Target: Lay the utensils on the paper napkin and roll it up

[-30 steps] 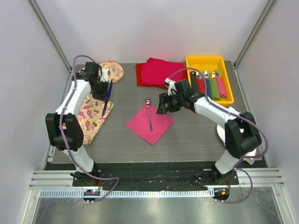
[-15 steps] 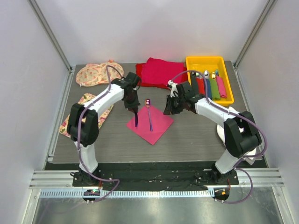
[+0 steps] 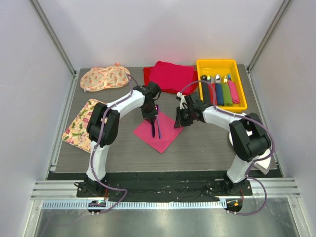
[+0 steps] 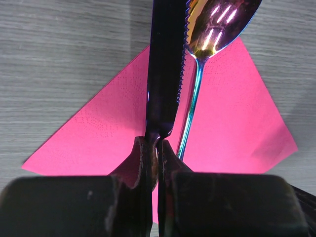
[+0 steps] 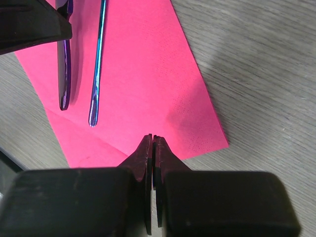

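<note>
The pink paper napkin (image 3: 166,136) lies as a diamond on the grey table. An iridescent spoon (image 3: 158,123) rests on it, bowl toward the back. In the left wrist view the spoon (image 4: 196,94) lies right beside a dark purple serrated knife (image 4: 165,74). My left gripper (image 4: 158,141) is shut on the knife's middle, and the blade hangs just over the napkin (image 4: 237,123). My left gripper (image 3: 150,116) is above the napkin's back-left part. At the napkin's right corner (image 5: 197,113), my right gripper (image 5: 154,137) is shut, with nothing visible between its fingertips.
A yellow tray (image 3: 200,69) at the back right holds several rolled coloured napkins with cutlery. A pile of red cloth (image 3: 170,76) lies behind the napkin. Floral mats lie at the back left (image 3: 103,78) and left (image 3: 81,126).
My left arm swung from the far-left mats to over the napkin, carrying the knife. My right gripper went from open to shut and shifted a little toward the napkin's right corner.
</note>
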